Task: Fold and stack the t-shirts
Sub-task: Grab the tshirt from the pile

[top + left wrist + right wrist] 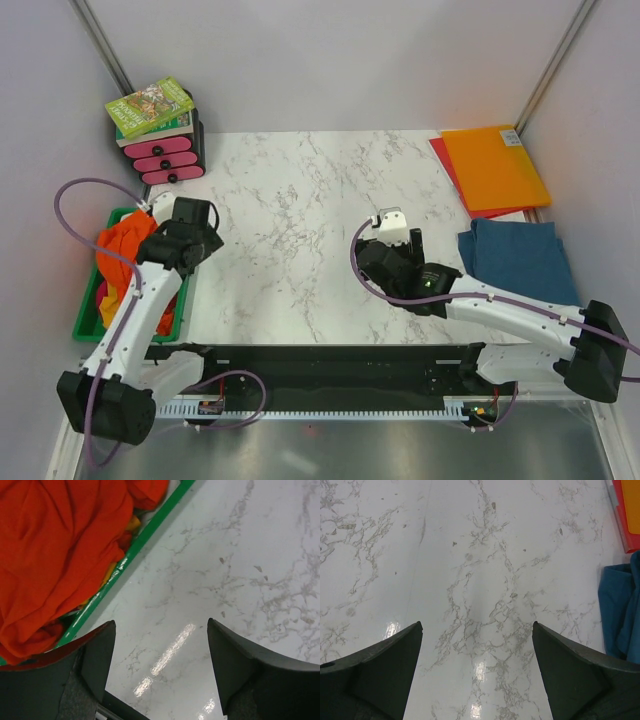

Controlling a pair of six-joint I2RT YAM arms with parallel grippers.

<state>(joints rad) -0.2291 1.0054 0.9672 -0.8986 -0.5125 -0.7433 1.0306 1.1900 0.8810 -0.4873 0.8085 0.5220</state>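
A bright orange t-shirt [122, 245] lies crumpled on top of a pile in a green bin [88, 325] at the table's left edge; it fills the upper left of the left wrist view [55, 555]. Bits of yellow and magenta cloth show under it. A folded teal-blue t-shirt [518, 260] lies at the right and shows in the right wrist view [622, 610]. My left gripper [160, 630] is open and empty over the marble just right of the bin. My right gripper [476, 630] is open and empty over the table's middle.
Stiff orange and red folders [495, 165] lie at the back right. A pink drawer unit [165, 155] with a book [150, 105] on top stands at the back left. Grey walls enclose the marble table [300, 200].
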